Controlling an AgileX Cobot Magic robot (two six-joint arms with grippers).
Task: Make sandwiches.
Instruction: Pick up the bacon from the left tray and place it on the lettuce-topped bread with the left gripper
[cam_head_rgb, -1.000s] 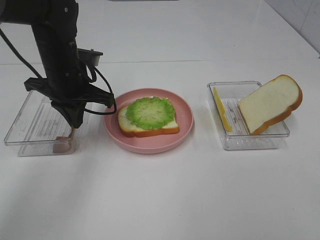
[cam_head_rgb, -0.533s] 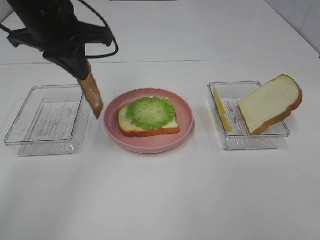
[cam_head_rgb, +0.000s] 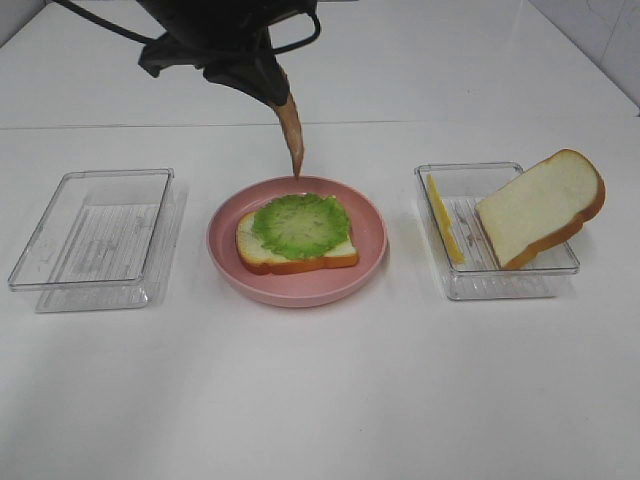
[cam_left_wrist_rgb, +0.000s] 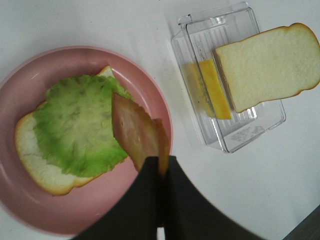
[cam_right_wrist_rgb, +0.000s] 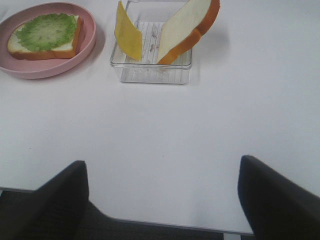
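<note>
On the pink plate (cam_head_rgb: 366, 262) lies a white bread slice (cam_head_rgb: 300, 258) topped with green lettuce (cam_head_rgb: 300, 224); both also show in the left wrist view, lettuce (cam_left_wrist_rgb: 75, 125). My left gripper (cam_head_rgb: 278, 92) is shut on a reddish-brown meat slice (cam_head_rgb: 292, 140), which hangs above the plate's far edge; meat slice (cam_left_wrist_rgb: 134, 131) appears over the lettuce's edge. A second bread slice (cam_head_rgb: 540, 208) and a yellow cheese slice (cam_head_rgb: 443, 218) lean in the right clear tray (cam_head_rgb: 500, 285). My right gripper (cam_right_wrist_rgb: 162, 197) stands open, high over the table's near side, apart from everything.
An empty clear tray (cam_head_rgb: 95, 240) sits left of the plate. The white table (cam_head_rgb: 330, 400) stretches in front of the plate and trays.
My left gripper lifted the meat slice out of the left tray, then carried it up and right to above the plate's far edge. The right arm has not moved.
</note>
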